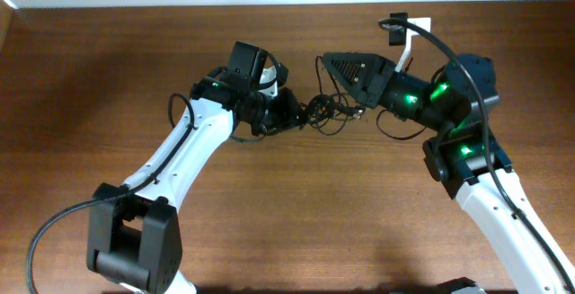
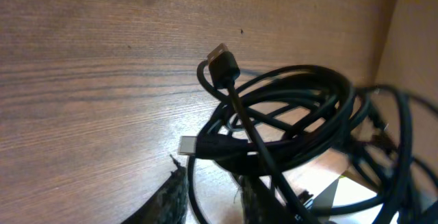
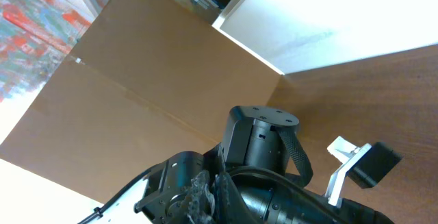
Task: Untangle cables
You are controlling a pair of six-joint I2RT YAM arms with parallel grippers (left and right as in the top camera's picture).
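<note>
The cables are a bunch of thin black cords between the two arms at mid-table. In the left wrist view the cables form a loose coil, with one black plug sticking up and a silvery plug at the coil's left. My left gripper sits at the bunch's left edge. Its fingers stand slightly apart, and one strand runs between them with a gap on each side. My right gripper hovers above the bunch, shut, and a thin strand rises to its tip.
A white bracket with a small black box is mounted on my right arm, and a similar bracket on my left arm shows from the right wrist. A brown cardboard wall borders the wooden table. The robot's own thicker cables loop beside each arm.
</note>
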